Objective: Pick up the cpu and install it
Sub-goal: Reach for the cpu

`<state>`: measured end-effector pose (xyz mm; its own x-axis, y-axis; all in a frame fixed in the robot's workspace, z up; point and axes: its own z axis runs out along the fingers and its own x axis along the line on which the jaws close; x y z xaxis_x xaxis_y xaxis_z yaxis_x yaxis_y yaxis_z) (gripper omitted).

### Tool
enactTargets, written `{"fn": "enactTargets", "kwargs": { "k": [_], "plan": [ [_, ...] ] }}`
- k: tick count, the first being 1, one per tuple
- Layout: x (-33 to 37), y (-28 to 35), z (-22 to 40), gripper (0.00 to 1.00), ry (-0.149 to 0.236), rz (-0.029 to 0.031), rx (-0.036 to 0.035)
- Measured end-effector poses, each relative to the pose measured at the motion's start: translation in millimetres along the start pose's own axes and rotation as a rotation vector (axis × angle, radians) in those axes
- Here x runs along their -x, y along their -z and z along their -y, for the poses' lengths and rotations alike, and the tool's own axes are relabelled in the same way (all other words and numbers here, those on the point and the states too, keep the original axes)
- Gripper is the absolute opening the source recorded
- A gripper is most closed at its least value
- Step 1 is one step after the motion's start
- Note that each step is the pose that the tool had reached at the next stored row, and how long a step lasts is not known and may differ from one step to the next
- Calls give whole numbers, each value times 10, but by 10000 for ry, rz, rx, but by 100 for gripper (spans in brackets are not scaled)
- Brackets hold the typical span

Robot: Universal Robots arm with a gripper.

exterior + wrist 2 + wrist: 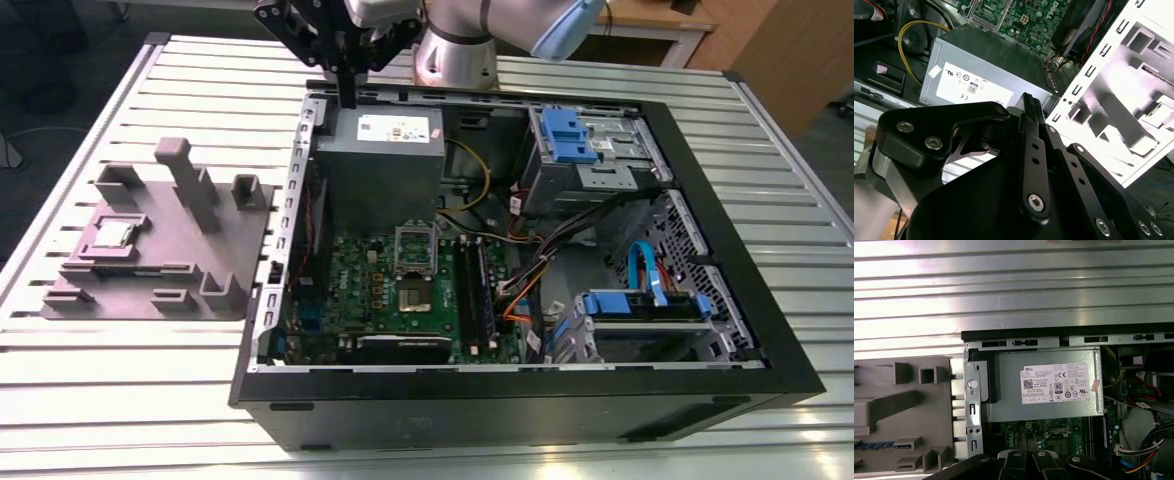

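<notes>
Far from the tool (pixel 347 98) lies the cpu (pixel 112 235).

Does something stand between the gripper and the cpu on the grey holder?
Yes. The gripper hangs over the power supply; the case wall and the holder's tall post stand between it and the cpu.

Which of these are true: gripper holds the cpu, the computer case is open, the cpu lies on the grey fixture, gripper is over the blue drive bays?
The gripper holds the cpu: false; the cpu lies apart, on the grey fixture.
The computer case is open: true.
The cpu lies on the grey fixture: true.
The gripper is over the blue drive bays: false; it hangs above the power supply end of the case.
</notes>
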<state>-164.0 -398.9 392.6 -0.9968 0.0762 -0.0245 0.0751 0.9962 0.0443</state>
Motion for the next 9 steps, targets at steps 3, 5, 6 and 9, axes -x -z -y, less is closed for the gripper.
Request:
{"fn": "enactTargets", "kwargs": {
  "k": [3,5,6,9],
  "plan": [
    [-13,0,1,10,0,0,0],
    [-22,0,2,10,1,0,0],
    [-28,0,2,10,-1,0,1],
    [-46,1,4,10,0,0,0]
  ]
}}
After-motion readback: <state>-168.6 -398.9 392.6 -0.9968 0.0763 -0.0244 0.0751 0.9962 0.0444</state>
